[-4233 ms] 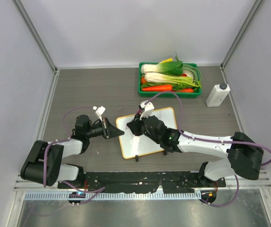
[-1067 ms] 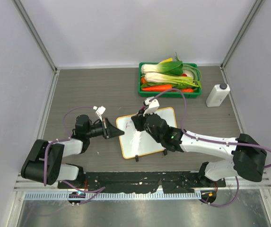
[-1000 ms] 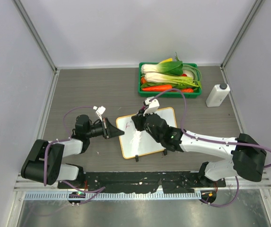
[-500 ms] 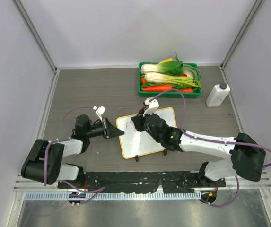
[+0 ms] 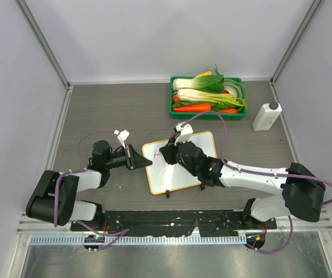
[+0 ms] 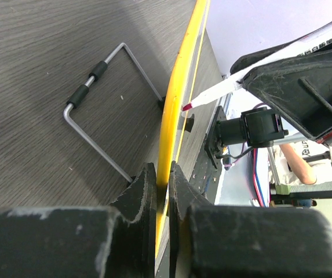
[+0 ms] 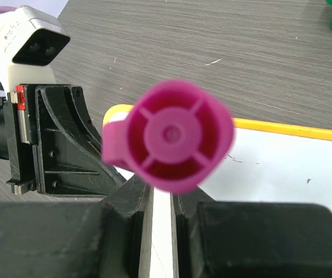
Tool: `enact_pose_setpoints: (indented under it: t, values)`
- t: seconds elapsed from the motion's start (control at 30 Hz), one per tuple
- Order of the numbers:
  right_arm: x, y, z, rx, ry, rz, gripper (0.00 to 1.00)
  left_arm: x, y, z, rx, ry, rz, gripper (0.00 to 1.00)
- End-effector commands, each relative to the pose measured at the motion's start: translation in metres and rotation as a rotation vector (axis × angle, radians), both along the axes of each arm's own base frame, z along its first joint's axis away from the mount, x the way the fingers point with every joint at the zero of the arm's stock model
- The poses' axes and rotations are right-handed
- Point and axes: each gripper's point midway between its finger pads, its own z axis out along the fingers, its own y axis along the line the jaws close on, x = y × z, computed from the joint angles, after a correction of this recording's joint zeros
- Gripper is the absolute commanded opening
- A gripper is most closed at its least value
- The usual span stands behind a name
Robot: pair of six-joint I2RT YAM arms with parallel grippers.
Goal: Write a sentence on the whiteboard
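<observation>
My left gripper (image 6: 161,176) pinches the whiteboard (image 5: 192,174) by its left rim, mid-table. My right gripper (image 7: 161,194) is clamped on a pink marker (image 7: 174,139), and its wrist covers the board's upper left. I see only a few strokes of the sentence (image 5: 156,153). A vegetable tray (image 5: 209,115) and a bottle (image 5: 266,116) sit well beyond.
</observation>
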Motion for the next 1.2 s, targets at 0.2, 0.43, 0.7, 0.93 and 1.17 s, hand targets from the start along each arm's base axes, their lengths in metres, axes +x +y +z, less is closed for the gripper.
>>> enact_pose_setpoints:
  t: [0.2, 0.43, 0.7, 0.93, 1.17]
  values:
    - [-0.008, -0.001, -0.011, -0.014, 0.027, 0.033, 0.01, 0.009, 0.003, -0.010, 0.038, 0.017, 0.049, 0.00]
    - [-0.010, 0.002, 0.006, 0.023, 0.001, 0.055, 0.01, 0.010, 0.003, -0.011, 0.040, 0.020, 0.054, 0.00]
    - [-0.014, 0.000, 0.040, 0.103, -0.057, 0.075, 0.01, 0.010, 0.003, -0.011, 0.040, 0.020, 0.050, 0.00]
    - [-0.002, -0.009, 0.035, 0.069, -0.066, 0.016, 0.01, 0.010, 0.004, -0.011, 0.041, 0.019, 0.052, 0.00]
    - [0.007, -0.010, 0.022, 0.041, -0.046, -0.021, 0.02, 0.009, 0.003, -0.011, 0.041, 0.019, 0.050, 0.00]
